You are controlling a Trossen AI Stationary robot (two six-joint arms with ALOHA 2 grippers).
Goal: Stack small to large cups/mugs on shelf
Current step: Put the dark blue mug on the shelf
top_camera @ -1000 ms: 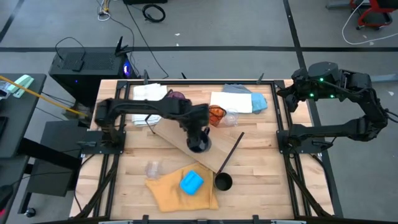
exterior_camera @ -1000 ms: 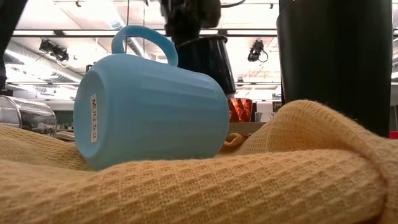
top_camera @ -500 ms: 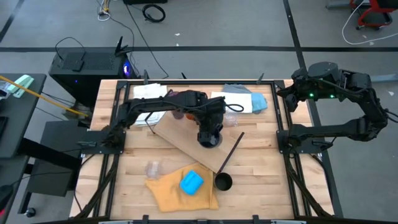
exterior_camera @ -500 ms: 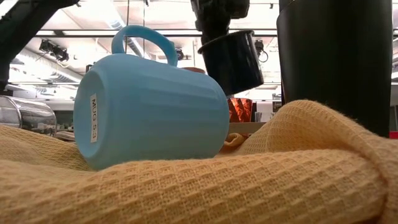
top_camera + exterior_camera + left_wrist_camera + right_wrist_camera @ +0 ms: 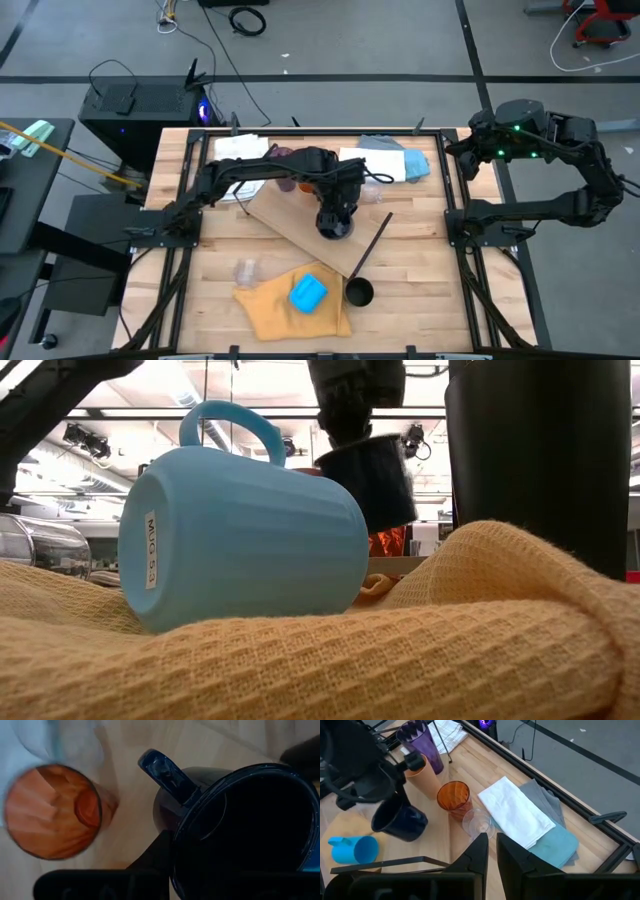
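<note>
Left pincer (image 5: 395, 772) grips navy mug (image 5: 400, 820) — tilted, empty.

Navy mug (image 5: 400, 821) tilted, lifted above light-wood shelf (image 5: 290, 224), beside upright amber ribbed cup (image 5: 453, 798)

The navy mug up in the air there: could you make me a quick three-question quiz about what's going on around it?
1. True or false: the left pincer holds the navy mug off the table.
2. Which cup stands nearest the clear glass? A) purple tumbler B) amber ribbed cup C) bright blue mug
3. The bright blue mug lies on a yellow ____.

Key: 1 true; 2 B; 3 cloth.
</note>
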